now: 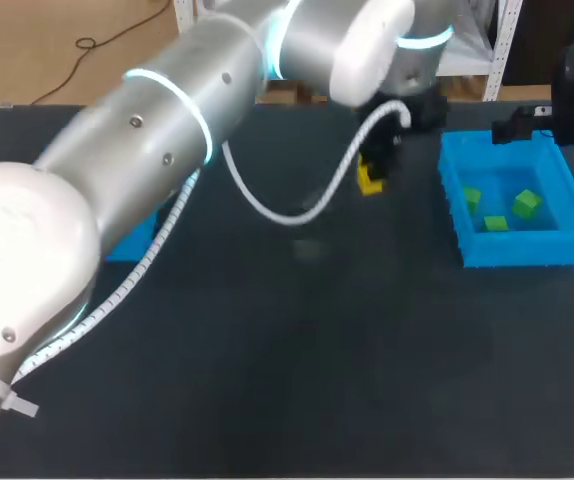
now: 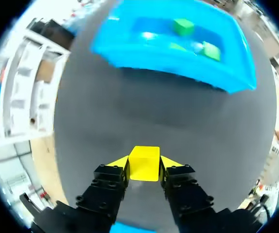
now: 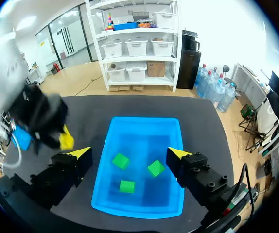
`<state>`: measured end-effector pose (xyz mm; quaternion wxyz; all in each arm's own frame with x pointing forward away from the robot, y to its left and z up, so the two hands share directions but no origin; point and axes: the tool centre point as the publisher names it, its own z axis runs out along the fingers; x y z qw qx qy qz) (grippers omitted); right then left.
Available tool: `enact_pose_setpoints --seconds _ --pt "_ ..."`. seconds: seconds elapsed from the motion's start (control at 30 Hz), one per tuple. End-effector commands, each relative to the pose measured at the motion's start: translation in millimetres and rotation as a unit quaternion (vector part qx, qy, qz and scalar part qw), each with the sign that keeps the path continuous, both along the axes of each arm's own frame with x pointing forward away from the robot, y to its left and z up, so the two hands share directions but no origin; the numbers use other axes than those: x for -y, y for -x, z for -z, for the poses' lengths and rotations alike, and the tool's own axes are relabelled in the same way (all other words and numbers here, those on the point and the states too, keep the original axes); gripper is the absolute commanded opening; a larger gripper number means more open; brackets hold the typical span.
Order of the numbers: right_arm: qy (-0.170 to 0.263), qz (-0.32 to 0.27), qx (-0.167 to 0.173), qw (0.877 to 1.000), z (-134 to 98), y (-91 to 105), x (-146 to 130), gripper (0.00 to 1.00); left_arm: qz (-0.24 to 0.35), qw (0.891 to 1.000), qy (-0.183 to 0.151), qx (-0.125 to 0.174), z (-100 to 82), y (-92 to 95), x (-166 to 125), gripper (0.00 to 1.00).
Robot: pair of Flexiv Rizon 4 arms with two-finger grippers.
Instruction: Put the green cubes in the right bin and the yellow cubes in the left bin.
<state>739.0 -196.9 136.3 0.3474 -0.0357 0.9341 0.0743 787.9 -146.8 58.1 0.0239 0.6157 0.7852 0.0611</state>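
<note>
Three green cubes [image 1: 495, 224], one yellow cube [image 2: 144, 163] and two blue bins [image 1: 453, 205] show.

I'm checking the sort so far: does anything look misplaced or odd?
Nothing spilled or damaged. The right bin holds only three green cubes. One oddity: the yellow cube, clamped in the left gripper, is beside the right bin, across the table from the left bin, which the left arm mostly hides.
</note>
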Motion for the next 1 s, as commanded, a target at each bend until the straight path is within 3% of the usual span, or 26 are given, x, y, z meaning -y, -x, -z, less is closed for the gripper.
enact_pose_setpoints --seconds 0.03,0.17,0.3,0.43,0.73,1.0 --pt "0.000 0.001 0.003 1.000 1 0.5 0 1.00 -0.036 0.999 0.020 0.003 -49.5 -30.0 -22 0.00" --pt "0.000 0.001 0.003 1.000 1 0.5 0 1.00 -0.063 0.998 0.025 0.013 -70.3 -46.8 -40 0.00" --pt "0.000 0.001 0.003 1.000 1 0.5 0 1.00 -0.112 0.993 0.024 0.016 -75.1 -62.3 -74 0.00" --pt "0.000 0.001 0.003 1.000 1 0.5 0 1.00 -0.178 0.984 0.021 0.023 -75.1 -75.2 -126 0.00" --pt "0.000 0.001 0.003 1.000 1 0.5 0 1.00 -0.335 0.941 0.023 0.034 -69.9 -76.7 -258 0.00" --pt "0.000 0.001 0.003 1.000 1 0.5 0 1.00 -0.436 0.899 0.015 0.042 -63.1 -52.9 -358 0.00"
